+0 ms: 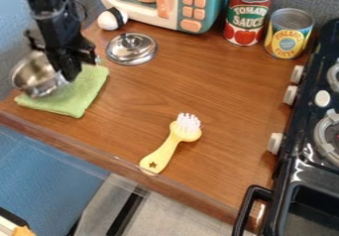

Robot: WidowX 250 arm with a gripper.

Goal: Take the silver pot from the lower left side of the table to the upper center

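Left of frame | silver pot point(34, 75) seen tilted at green cloth point(78, 93) | pot gripped by black claw point(69, 73)

"TOMATO SAUCE" on the red can point(248, 14) near the bench's point(228, 86) far right corner — "PINEAPPLE" on the yellow-and-blue can point(289, 33) just beside it — the word below that too small to tell
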